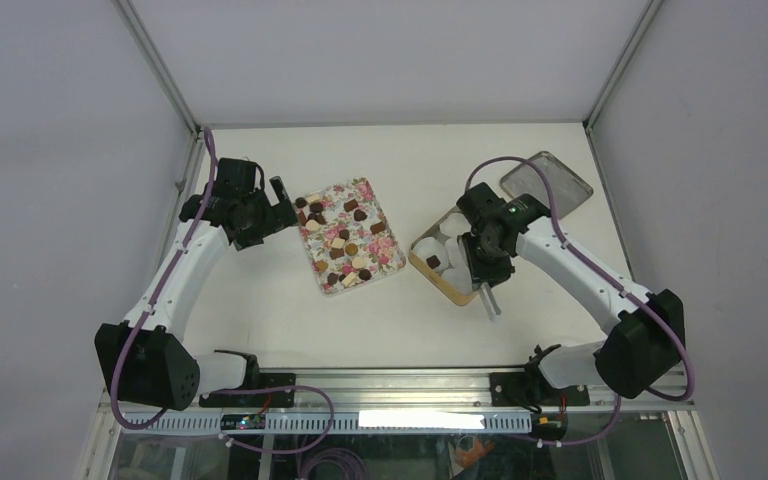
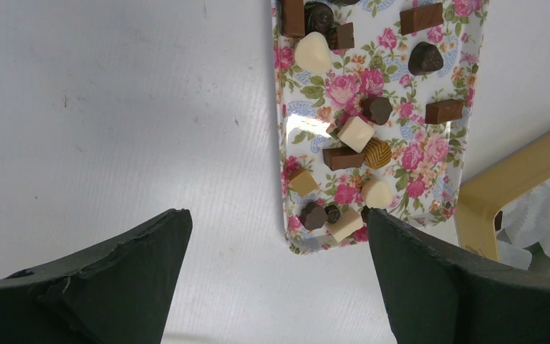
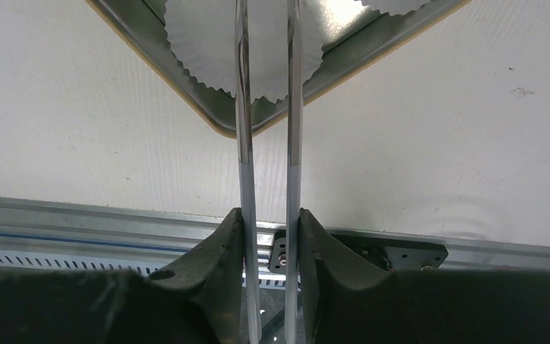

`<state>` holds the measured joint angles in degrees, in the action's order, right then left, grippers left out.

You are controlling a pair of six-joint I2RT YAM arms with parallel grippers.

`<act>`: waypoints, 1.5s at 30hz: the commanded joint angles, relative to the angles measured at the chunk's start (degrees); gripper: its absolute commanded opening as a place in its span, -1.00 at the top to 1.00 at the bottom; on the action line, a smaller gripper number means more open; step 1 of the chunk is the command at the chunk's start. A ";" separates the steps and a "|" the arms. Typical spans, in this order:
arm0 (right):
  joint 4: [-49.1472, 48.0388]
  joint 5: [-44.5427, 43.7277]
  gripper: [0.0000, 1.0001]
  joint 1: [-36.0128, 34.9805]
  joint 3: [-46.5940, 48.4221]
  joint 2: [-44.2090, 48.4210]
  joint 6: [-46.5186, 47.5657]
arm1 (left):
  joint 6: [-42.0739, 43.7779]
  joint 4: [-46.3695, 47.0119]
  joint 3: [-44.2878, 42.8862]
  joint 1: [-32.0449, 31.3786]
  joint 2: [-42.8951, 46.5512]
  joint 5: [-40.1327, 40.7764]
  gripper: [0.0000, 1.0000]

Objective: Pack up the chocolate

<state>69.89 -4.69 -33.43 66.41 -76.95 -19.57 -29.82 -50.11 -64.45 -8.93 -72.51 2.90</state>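
Observation:
Several chocolates (image 1: 345, 240), dark, tan and cream, lie scattered on the pink floral tray (image 1: 365, 190). One dark piece (image 1: 433, 262) sits in a paper cup in the yellow-rimmed tin box (image 1: 418, 250). My left gripper (image 1: 278, 205) is open and empty over the table, just left of the tray. In the left wrist view the chocolates (image 2: 356, 133) lie ahead of the open gripper (image 2: 279, 244). My right gripper (image 1: 482, 262) is shut on metal tongs (image 1: 490, 298) above the box. In the right wrist view the tongs (image 3: 243, 143) reach over a white paper cup (image 3: 200, 43).
The box's metal lid (image 1: 547, 186) lies at the back right. White crinkled paper cups (image 2: 537, 215) fill the box (image 2: 515, 175). Its corner (image 3: 218, 129) points toward the table's front rail (image 3: 79, 215), with open table between. Walls stand at the left, back and right.

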 commanded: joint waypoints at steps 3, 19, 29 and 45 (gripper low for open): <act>-3.00 1.16 0.62 0.55 0.58 -0.96 1.05 | 0.56 1.78 -1.52 0.23 0.44 -0.73 -0.98; -2.21 -0.30 0.34 1.19 0.83 -0.87 1.54 | 0.63 1.84 -1.14 0.23 0.59 -0.85 -0.98; -1.75 0.70 0.32 1.70 2.36 -0.36 1.76 | 0.73 1.86 -0.73 0.23 0.65 -0.73 -0.98; 2.73 5.13 0.26 -13.32 24.99 -10.87 3.68 | -0.52 1.56 -2.02 0.43 0.76 -0.62 -0.98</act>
<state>72.93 -1.65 -40.05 85.62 -82.67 -17.41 -29.91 -50.13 -64.45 -8.91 -72.51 2.94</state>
